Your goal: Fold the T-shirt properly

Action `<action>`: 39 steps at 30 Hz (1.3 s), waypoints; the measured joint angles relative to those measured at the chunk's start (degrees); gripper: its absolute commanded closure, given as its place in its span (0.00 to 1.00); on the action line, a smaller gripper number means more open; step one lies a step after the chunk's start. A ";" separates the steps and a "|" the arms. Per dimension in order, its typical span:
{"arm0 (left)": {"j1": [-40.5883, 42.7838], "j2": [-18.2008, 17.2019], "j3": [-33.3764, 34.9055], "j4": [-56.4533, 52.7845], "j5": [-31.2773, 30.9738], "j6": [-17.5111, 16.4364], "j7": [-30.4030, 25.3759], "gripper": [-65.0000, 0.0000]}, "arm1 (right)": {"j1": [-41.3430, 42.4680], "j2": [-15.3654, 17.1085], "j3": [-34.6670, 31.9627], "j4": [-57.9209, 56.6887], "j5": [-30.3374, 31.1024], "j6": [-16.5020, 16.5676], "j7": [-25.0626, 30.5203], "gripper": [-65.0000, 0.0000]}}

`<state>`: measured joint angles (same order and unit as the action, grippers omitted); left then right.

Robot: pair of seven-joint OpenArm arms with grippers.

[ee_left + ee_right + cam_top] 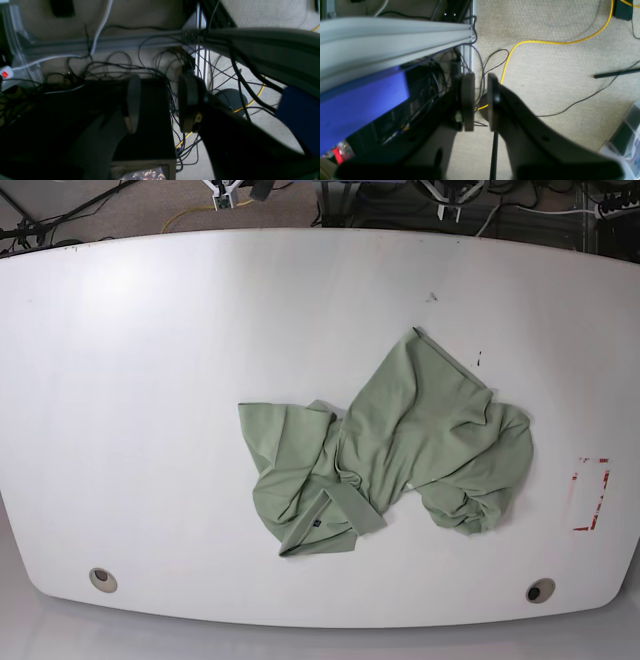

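Both grippers hang off the table, looking down at carpet and cables rather than at any cloth. Left gripper (157,103), centre of its wrist view, stands with a clear gap between its pads and nothing in it; behind it lie a dark box (140,120) and tangled black wires. Right gripper (480,101), centre of its own view, has its pads drawn close, only a narrow slit left, also empty, with a yellow cable (545,42) curving across the carpet in the upper right. Out on the white table (130,380), the T-shirt (400,440) lies crumpled a little right of the base view's centre, one corner pointing to the upper right, the collar band (350,508) turned over at the lower middle. It looks light, soft and limp, so it will likely sag and drag. Sensible holds would be the two shoulder seams or hem corners, to spread it flat first.
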<state>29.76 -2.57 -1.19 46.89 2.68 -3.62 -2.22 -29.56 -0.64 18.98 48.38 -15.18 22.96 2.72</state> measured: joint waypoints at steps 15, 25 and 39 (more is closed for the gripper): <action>20.35 -1.36 -0.02 27.71 -0.22 -0.20 0.39 0.67 | -17.75 -2.69 -0.22 24.74 6.80 0.37 -2.29 0.88; 31.45 -5.14 0.17 41.86 -8.22 -0.20 0.28 0.67 | -29.20 -2.67 -0.17 41.13 14.95 0.35 -2.91 0.88; 40.81 -14.82 -3.37 54.31 -23.58 -0.09 0.39 0.67 | -36.96 -2.67 -0.09 61.55 21.05 0.39 -2.51 0.88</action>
<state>70.57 -17.39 -4.56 101.21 -20.91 -3.70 -1.83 -66.52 -3.31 18.90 109.93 5.87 23.35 0.21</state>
